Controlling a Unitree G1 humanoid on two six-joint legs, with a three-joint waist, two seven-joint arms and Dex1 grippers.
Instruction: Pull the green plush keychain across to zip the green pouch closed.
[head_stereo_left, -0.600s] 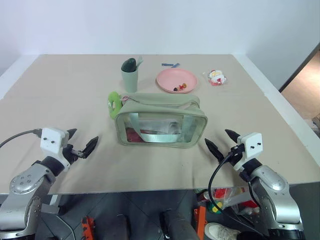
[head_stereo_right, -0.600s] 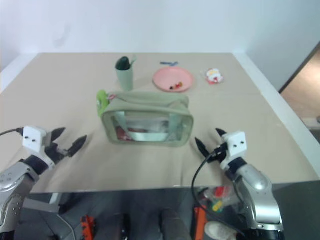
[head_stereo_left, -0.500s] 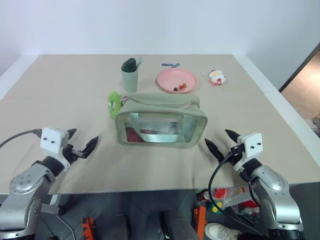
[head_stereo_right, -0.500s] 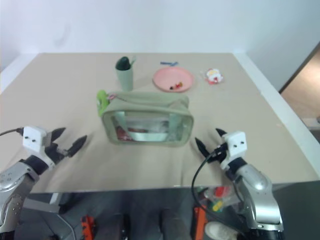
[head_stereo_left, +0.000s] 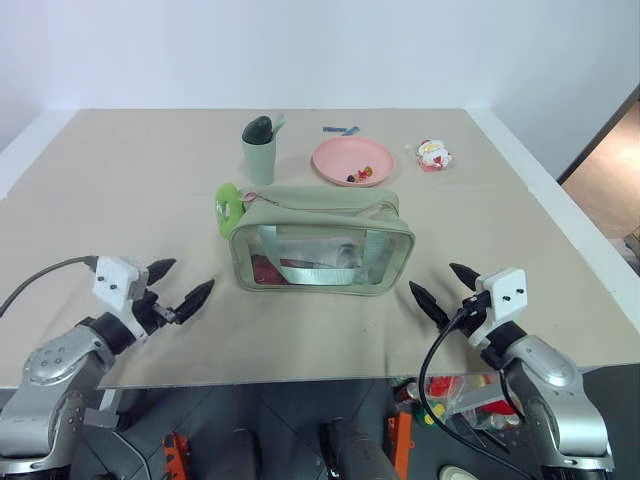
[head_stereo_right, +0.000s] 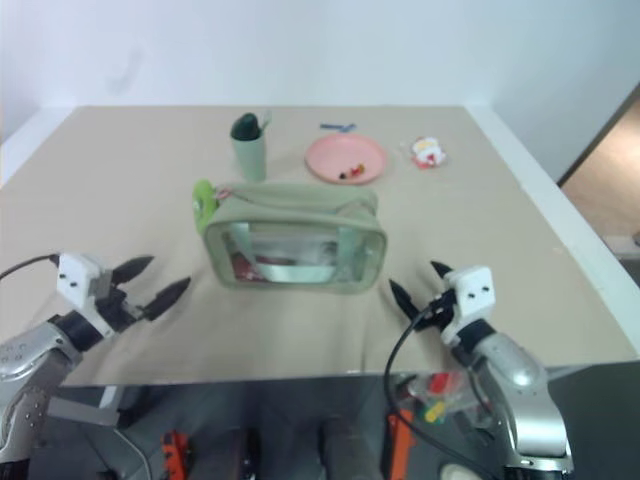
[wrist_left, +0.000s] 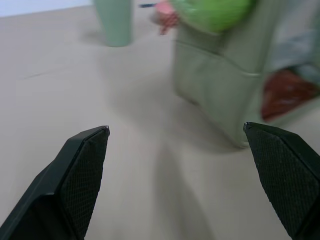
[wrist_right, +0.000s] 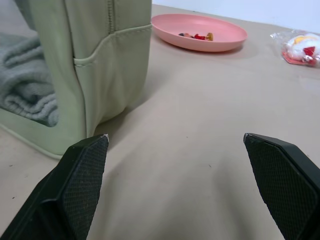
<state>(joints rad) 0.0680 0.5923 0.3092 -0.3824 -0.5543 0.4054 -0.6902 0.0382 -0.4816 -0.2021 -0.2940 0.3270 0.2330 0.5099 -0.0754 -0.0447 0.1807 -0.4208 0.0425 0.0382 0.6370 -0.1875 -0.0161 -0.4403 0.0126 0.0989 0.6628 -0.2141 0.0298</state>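
Waiting: left gripper (head_stereo_left: 181, 283) and right gripper (head_stereo_left: 440, 287) both spread wide, holding nothing, flanking the green pouch (head_stereo_left: 320, 240) at the near table (head_stereo_left: 120, 190) edge, well apart from it.
Keychain: green plush keychain (head_stereo_left: 229, 207) hanging at pouch's left end, near the dull green cup (head_stereo_left: 260, 150).
Risk, slide: likely dragging whole pouch rightward instead of zipping, if far end not braced.
Risk, slip: fuzzy ring probably squashing out of black fingers.
Risk, knock: cup close behind keychain, easily tipped.
Materials: soft sage fabric, clear plastic panel, webbing strap; smooth pink plate (head_stereo_left: 353, 160); matte tan tabletop.
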